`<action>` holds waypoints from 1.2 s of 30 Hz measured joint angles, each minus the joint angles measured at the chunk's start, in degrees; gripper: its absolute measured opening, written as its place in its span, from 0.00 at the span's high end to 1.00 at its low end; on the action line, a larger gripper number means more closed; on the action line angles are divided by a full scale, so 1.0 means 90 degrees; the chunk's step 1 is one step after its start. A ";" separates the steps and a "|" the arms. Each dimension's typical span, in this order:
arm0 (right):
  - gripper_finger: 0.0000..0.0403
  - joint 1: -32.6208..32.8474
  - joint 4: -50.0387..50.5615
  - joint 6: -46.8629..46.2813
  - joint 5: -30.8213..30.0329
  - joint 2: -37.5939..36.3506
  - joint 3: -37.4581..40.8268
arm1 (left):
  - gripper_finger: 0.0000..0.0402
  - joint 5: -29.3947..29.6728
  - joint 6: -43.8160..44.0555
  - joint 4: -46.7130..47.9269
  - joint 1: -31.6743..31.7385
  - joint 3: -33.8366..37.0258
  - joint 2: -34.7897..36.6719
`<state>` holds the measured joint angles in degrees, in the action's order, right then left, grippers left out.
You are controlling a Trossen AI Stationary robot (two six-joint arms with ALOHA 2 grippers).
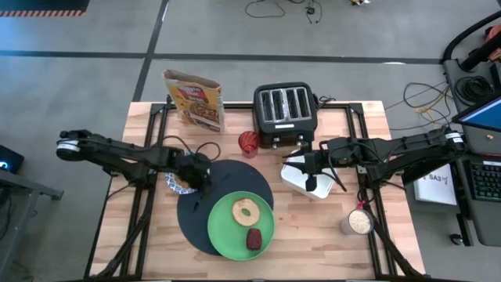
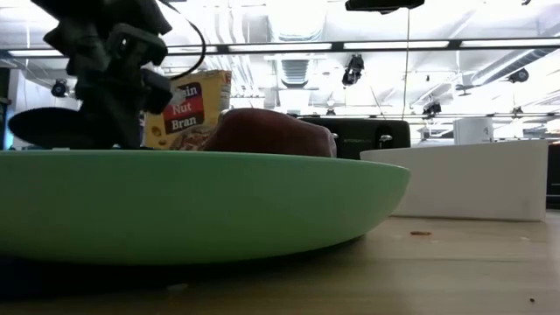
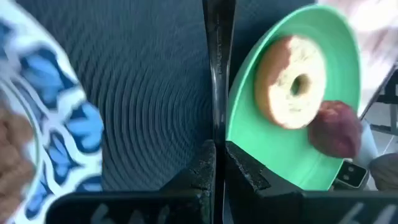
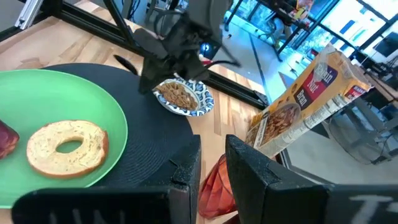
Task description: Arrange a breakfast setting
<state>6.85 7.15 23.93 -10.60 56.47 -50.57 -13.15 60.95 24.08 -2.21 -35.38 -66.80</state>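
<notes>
Over the black mat (image 1: 205, 213) – left end effector (image 3: 217, 163) pinches the spoon (image 3: 216, 68)

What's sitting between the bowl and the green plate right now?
In the left wrist view, the dark spoon, pinched in the left gripper, lies over the black mat between the bowl and the green plate.

Lime-green plate (image 1: 227, 227); black mat (image 1: 196, 223); blue-and-white patterned bowl (image 4: 186, 98); tan bagel (image 1: 246, 211); dark-red lump (image 1: 254, 239).
</notes>
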 joint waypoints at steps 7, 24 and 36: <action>0.84 0.0000 -0.0021 0.0084 0.0000 0.0000 0.0000 | 0.99 -0.0010 0.0189 -0.0256 -0.0167 -0.0113 -0.0450; 0.84 0.0000 0.0004 0.0081 -0.0001 0.0000 0.0007 | 0.82 -0.0194 -0.0349 0.0156 -0.0169 -0.0832 -0.1889; 0.84 0.0000 0.0010 0.0036 0.0001 0.0000 0.0028 | 0.81 0.0864 -0.1743 0.1670 -0.0710 -0.1584 -0.1800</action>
<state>6.85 7.24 24.25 -10.59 56.47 -50.31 -5.37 45.26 39.11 -8.60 -49.63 -83.01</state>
